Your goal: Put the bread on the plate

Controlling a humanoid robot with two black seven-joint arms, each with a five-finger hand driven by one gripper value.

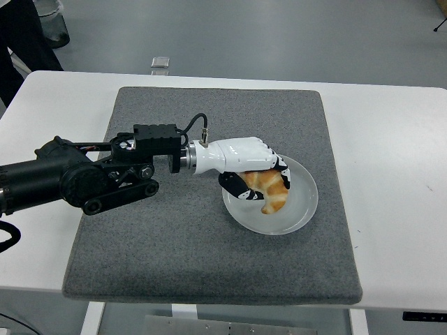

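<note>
A golden croissant (269, 190) is in the grasp of my left hand (260, 180), whose white shell and black fingers curl around its upper part. The hand is low over the left half of the white plate (297, 209), and the croissant's lower tip points down at the plate's middle; I cannot tell whether it touches. The plate lies on the grey mat (167, 244), right of centre. My left arm (91, 174) reaches in from the left edge across the mat. The right arm is out of view.
The grey mat covers most of the white table (391, 174). A small grey object (160, 62) lies on the floor beyond the table's far edge. A person's dark clothing (21, 28) shows at the top left corner.
</note>
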